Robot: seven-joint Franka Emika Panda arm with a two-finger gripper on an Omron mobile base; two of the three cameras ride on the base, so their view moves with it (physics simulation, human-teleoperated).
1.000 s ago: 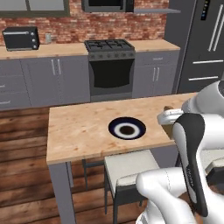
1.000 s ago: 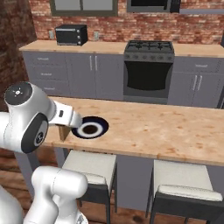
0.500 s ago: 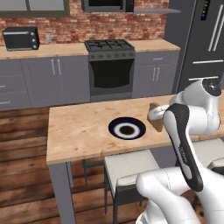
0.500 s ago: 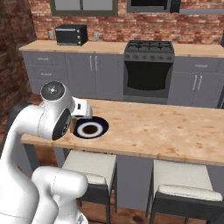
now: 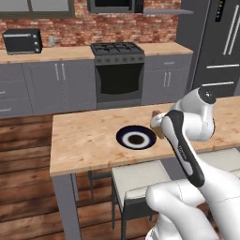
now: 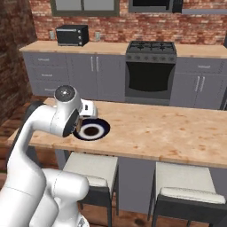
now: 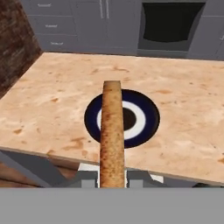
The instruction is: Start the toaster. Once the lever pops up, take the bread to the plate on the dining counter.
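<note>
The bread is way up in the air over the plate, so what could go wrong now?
1. The bread stands on edge in the tool. Let go from here, it may land on its crust and tip or roll off the plate.
2. The plate lies near the front edge of the dining counter, so a slice that bounces toward the stools could fall to the floor.

bread edge-on, upright between the gripper fingers | plate beyond it on dining counter | oven behind
</note>
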